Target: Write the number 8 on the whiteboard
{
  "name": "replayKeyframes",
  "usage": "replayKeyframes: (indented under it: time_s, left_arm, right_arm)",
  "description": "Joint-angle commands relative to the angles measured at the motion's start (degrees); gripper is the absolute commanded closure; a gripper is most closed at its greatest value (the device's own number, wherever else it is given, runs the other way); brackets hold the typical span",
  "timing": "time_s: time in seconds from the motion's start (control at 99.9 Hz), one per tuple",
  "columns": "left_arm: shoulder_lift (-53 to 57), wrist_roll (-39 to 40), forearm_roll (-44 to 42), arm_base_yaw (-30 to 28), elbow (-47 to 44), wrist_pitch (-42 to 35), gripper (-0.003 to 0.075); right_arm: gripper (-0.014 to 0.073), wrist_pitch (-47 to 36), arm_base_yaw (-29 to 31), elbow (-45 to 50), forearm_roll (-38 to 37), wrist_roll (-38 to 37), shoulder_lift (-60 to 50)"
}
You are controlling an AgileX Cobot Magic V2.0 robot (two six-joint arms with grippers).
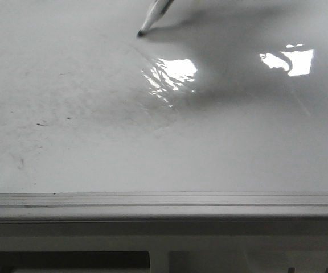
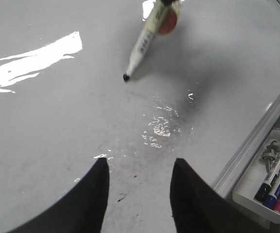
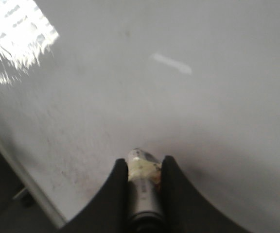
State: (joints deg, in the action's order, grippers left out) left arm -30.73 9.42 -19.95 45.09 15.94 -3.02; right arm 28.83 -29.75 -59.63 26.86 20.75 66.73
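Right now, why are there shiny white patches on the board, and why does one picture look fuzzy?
Front view: lights glare off the glossy whiteboard and a shadow trails from the marker. Left wrist view: a bright streak. Right wrist view: everything is blurred, even the right gripper clamping the marker.

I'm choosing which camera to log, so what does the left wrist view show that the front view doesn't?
Only the left wrist view shows the left end effector, open and empty, plus a tray beyond the board's rail holding spare markers. Only the front view shows the near rail running full width and a second glare patch. Both show the marker with its black tip at the whiteboard, grey smudges, and no number 8 drawn yet.
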Motion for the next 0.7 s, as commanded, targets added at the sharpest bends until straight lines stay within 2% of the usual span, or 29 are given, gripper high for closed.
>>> replayKeyframes:
  time_s: [0.0,0.09,0.23,0.35,0.5,0.58,0.69]
  left_arm:
    - [0.0,0.7,1.1,-0.1,1.7,-3.7,0.0437]
    - [0.0,0.7,1.1,-0.1,1.7,-3.7,0.0437]
    - [-0.1,0.7,1.1,-0.1,1.7,-3.8,0.0437]
    - [-0.1,0.7,1.1,-0.1,1.7,-3.8,0.0437]
    - [-0.1,0.7,1.1,-0.1,1.7,-3.8,0.0437]
    - [-0.1,0.7,1.1,-0.1,1.7,-3.8,0.0437]
    - [-0.1,0.7,1.1,-0.1,1.7,-3.8,0.0437]
  right_arm:
    - [0.0637,-0.3,-0.2,-1.4,-0.6,0.4,2.1]
    - [0.0637,1.8,-0.2,-1.4,-2.8,0.2,1.8]
    - [0.0637,5.7,0.0,-1.4,-14.0,-6.8,-1.6]
    - [0.0637,8.9,-1.4,-0.3,-12.2,-7.3,-1.1]
    - [0.0637,1.6,-6.1,-0.4,-11.9,-7.3,2.1]
    - [0.0637,-2.6,-5.7,-1.4,-12.9,-9.1,2.1]
    - [0.0637,0.3,-1.5,-3.8,-15.2,-10.9,1.3]
